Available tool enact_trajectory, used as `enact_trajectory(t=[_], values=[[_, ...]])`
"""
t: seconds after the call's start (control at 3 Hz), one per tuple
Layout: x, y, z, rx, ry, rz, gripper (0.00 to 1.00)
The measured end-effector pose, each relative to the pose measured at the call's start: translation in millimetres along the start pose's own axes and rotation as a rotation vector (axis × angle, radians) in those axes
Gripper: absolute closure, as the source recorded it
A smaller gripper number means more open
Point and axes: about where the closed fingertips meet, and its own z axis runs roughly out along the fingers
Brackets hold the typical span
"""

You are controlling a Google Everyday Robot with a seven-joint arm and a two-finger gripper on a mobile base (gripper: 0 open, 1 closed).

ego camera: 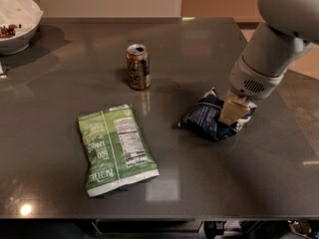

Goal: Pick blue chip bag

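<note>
I saw the pincer [231, 112] down on the blue chip bag [203, 118], right of the can [138, 66] on the bench [50, 83]; whether it gripped, I couldn't tell.

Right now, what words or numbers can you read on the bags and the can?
On the green bag: white letters and a nutrition label, too blurred to read.
On the blue bag: small print, also unreadable.
On the can: label unreadable.
The gripper, down on the blue bag: no text.
</note>
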Motion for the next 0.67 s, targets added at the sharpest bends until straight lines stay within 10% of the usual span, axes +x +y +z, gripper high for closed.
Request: enact_trajectory(t=[0.67], values=[[-1, -13, -48, 0.055, -0.069, -0.023, 1.00]])
